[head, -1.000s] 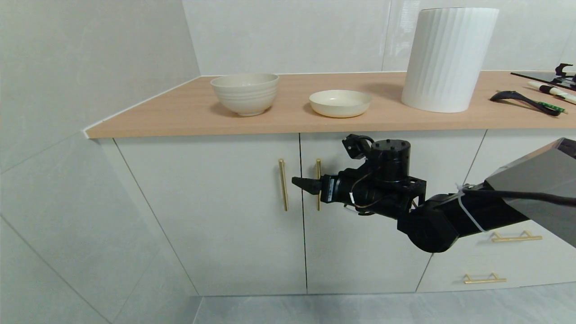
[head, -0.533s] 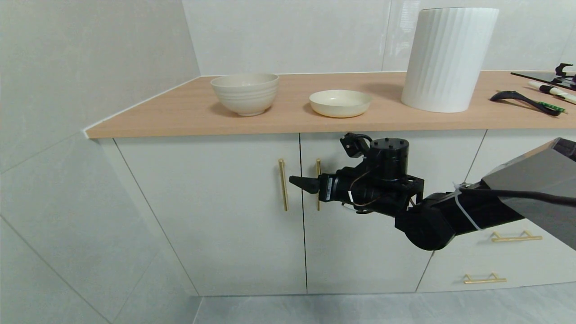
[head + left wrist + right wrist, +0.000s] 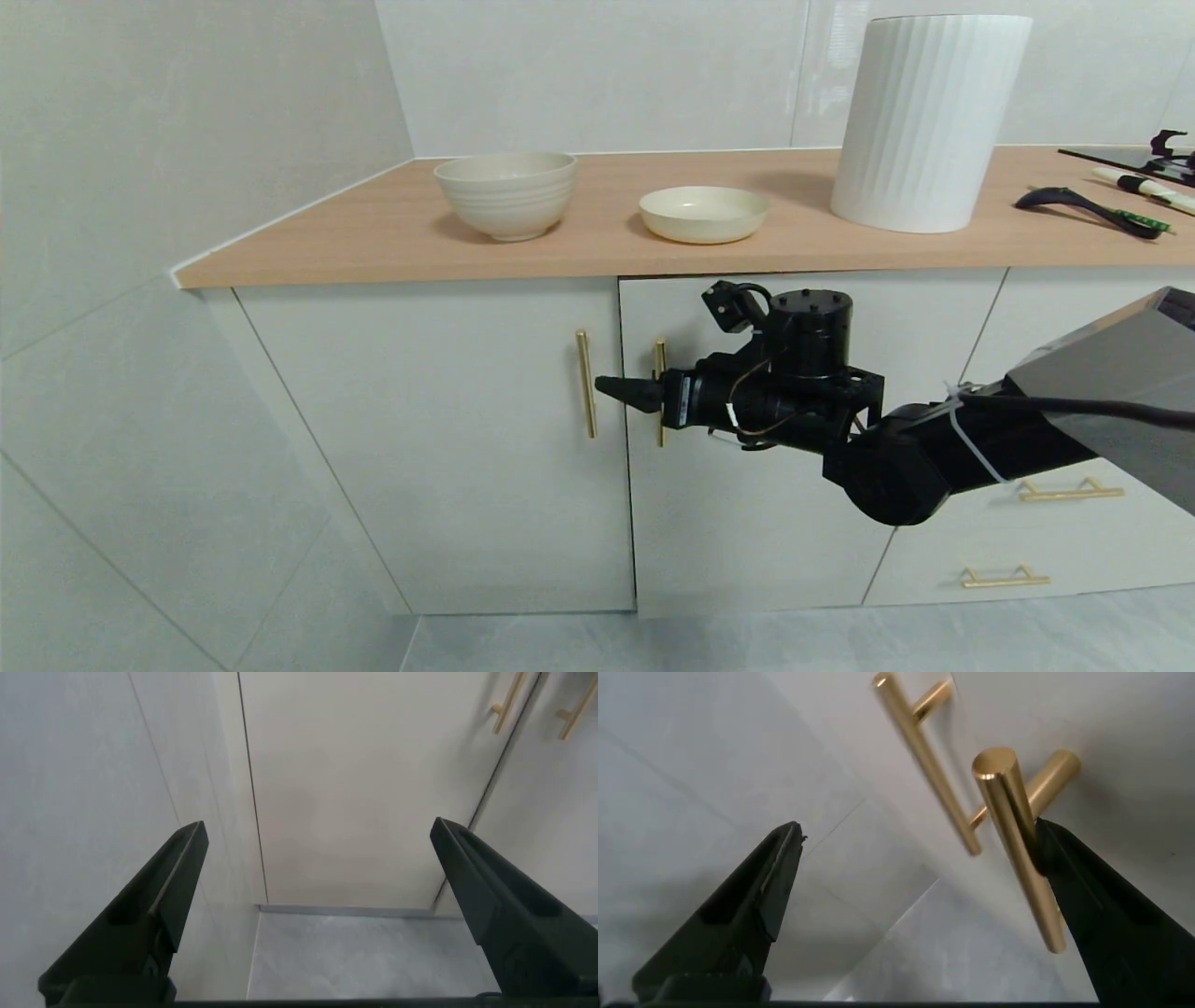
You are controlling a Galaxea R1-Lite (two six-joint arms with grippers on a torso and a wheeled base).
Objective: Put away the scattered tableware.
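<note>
Presently right gripper [image 3: 627, 392] is spread, the brass handle [image 3: 659, 359] of the slightly ajar cabinet door [image 3: 747, 541] resting against one finger, presumably to open storage for the bowl [image 3: 505, 194] and shallow dish [image 3: 703, 213] on the counter [image 3: 373, 243] above it.
</note>
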